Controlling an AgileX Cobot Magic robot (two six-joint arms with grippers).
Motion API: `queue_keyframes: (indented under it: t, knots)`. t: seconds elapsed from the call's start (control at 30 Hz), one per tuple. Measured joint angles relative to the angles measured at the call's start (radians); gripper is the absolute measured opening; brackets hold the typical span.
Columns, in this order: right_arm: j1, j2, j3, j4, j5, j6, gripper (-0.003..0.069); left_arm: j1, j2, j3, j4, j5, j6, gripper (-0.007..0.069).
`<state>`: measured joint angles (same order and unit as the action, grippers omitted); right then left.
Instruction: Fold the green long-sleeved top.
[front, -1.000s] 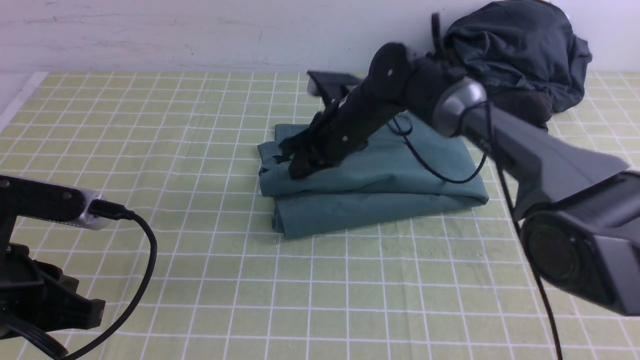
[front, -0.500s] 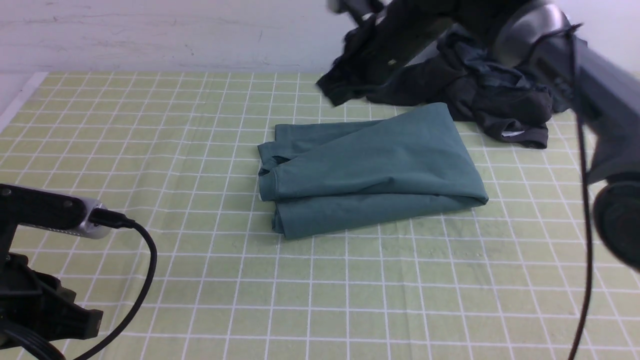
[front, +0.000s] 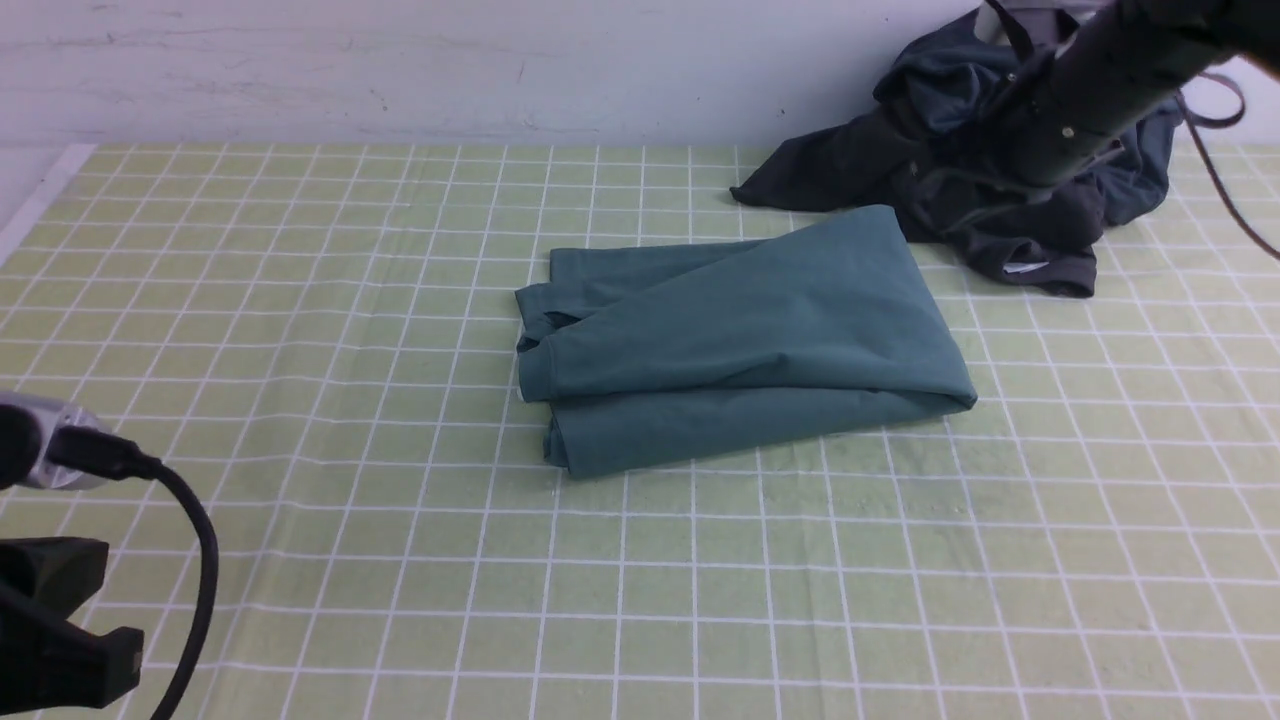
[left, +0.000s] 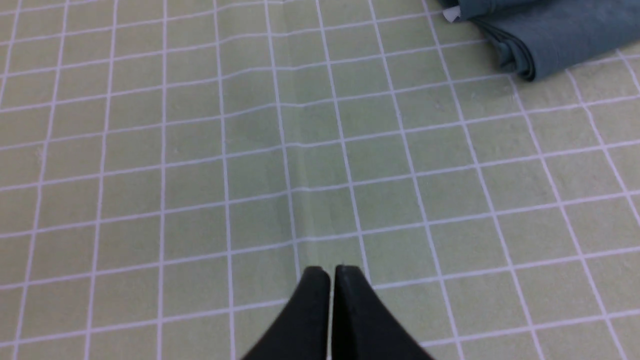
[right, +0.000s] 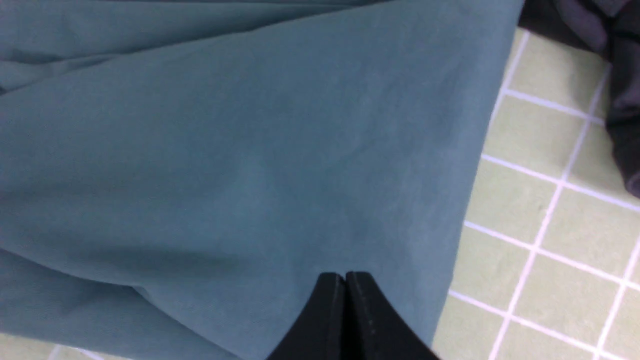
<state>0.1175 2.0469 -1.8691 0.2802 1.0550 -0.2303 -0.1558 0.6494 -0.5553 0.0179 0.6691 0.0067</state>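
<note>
The green long-sleeved top (front: 740, 350) lies folded into a thick rectangle in the middle of the table. A corner of it with a bit of white label shows in the left wrist view (left: 550, 35). It fills most of the right wrist view (right: 250, 150). My right gripper (right: 345, 276) is shut and empty, held above the top near its edge. The right arm (front: 1100, 90) is raised at the back right, over the dark garments. My left gripper (left: 332, 270) is shut and empty over bare cloth, and the left arm (front: 60, 640) sits at the front left.
A heap of dark charcoal-grey garments (front: 1000, 200) lies at the back right against the wall, just behind the green top, and shows in the right wrist view (right: 625, 100). A green checked tablecloth (front: 400, 560) covers the table. A white wall runs along the back.
My right arm has lifted off the green top and swung up and back to the right, over the dark garments. The left arm has risen slightly at the front left. The top has not moved.
</note>
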Motion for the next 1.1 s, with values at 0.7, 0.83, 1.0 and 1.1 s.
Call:
queue_keyframes:
  t: [0.7,0.83,1.0,1.1]
  knots:
    - [-0.08,-0.055,0.509,0.234,-0.356,-0.09,0.0251,0.0,-0.04,0.057,0.0,-0.122,-0.007,-0.0001]
    - [-0.08,-0.052,0.509,0.28,-0.426,-0.102,0.0364,0.0,-0.04,0.057,0.0,-0.122,-0.007,-0.0001]
    - [-0.08,-0.013,0.509,0.358,-0.456,-0.123,0.0365,0.0,-0.04,0.057,0.0,-0.122,-0.007,-0.0001]
    - [-0.08,0.012,0.509,0.392,-0.427,-0.13,0.0298,0.0,-0.04,0.057,0.0,-0.122,-0.007,-0.0001]
